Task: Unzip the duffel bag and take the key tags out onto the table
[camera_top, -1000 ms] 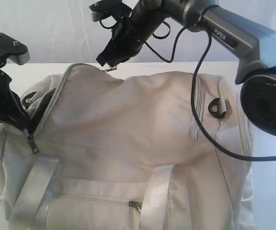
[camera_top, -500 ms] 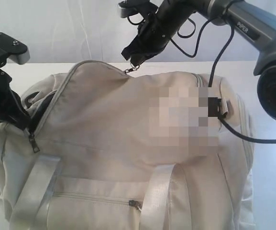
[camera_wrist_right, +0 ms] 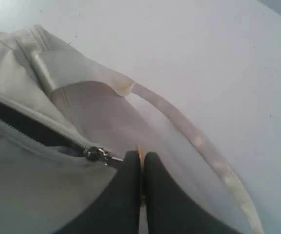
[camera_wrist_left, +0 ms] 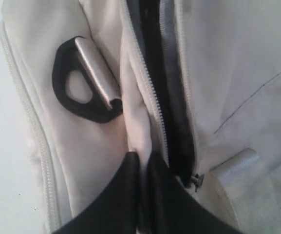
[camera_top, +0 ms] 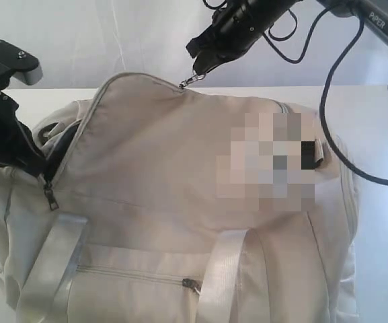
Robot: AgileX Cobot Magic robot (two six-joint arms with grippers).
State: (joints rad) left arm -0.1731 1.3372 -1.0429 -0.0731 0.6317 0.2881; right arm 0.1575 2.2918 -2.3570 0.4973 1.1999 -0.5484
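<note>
The cream duffel bag (camera_top: 167, 155) fills the exterior view and lies on the white table (camera_top: 382, 222). Its main zipper is partly open, showing dark lining (camera_wrist_left: 165, 97). My right gripper (camera_top: 199, 67) is above the bag's far edge, shut on the metal zipper pull (camera_top: 189, 81). In the right wrist view the slider (camera_wrist_right: 97, 155) sits just beside the shut right gripper (camera_wrist_right: 141, 158). My left gripper (camera_wrist_left: 141, 161) is shut on a fold of the bag's fabric at the left end, beside a black D-ring (camera_wrist_left: 82, 85). The key tags are hidden.
A second zipper slider (camera_top: 49, 196) hangs at the bag's left end. Two shiny webbing handles (camera_top: 52, 262) (camera_top: 224, 269) and a front pocket zipper (camera_top: 190, 284) face the near side. The right arm's black cable (camera_top: 335, 134) loops over the bag's right end.
My right gripper has moved to the right along the bag's far edge with the zipper pull in it, lengthening the open stretch. The left gripper has held its place on the fabric.
</note>
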